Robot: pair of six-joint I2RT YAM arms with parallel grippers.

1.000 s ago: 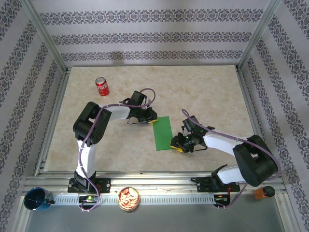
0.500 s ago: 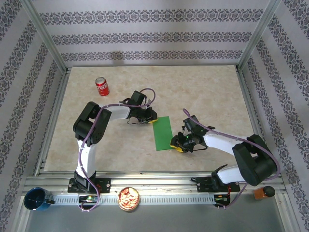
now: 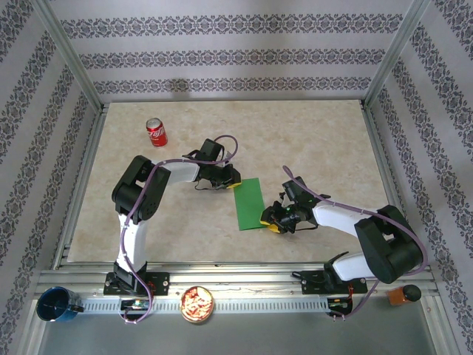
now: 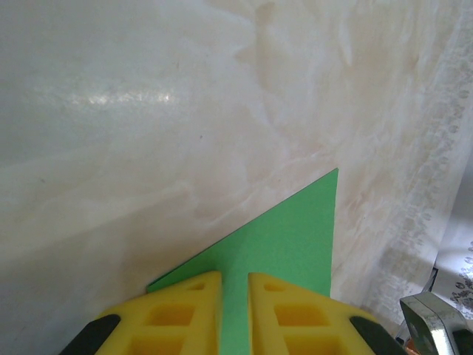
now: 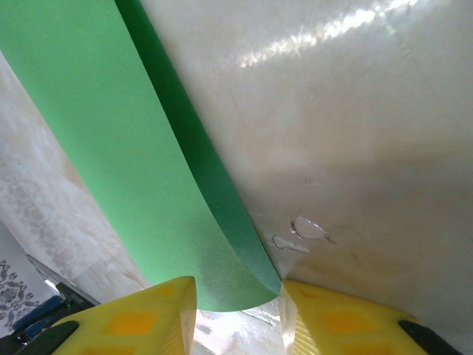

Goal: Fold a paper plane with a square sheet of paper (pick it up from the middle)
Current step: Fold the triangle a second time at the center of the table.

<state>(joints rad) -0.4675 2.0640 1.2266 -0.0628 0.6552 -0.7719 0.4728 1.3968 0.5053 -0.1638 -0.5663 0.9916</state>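
Yellow fingers (image 5: 148, 322) of the right gripper (image 5: 238, 318) stand partly apart. The curled near end of the square sheet of paper (image 5: 111, 133) sits between them and touches both, so we say it is pinched. From above, we see the gripper at the sheet's near right corner. The white right arm (image 3: 340, 218) lies low and reaches in from the right of the sheet.

The left gripper (image 4: 234, 314) has its fingers almost together, with just a thin slit. Green shows through the slit, and we cannot tell if the tips press on the paper. From above, it sits at the sheet's far left corner, and the left arm (image 3: 177, 173) bends in from the left of the sheet.

Between the two grippers, the sheet lies on the table (image 3: 318, 140) as a narrow strip. A red can (image 3: 156, 132) stands past the sheet, off to its left. Nearer to us than the sheet and to its left, a bowl (image 3: 182, 305) holds pale orange bits. A blue cup (image 3: 43, 307) stands further left, and we cannot see what is in it.
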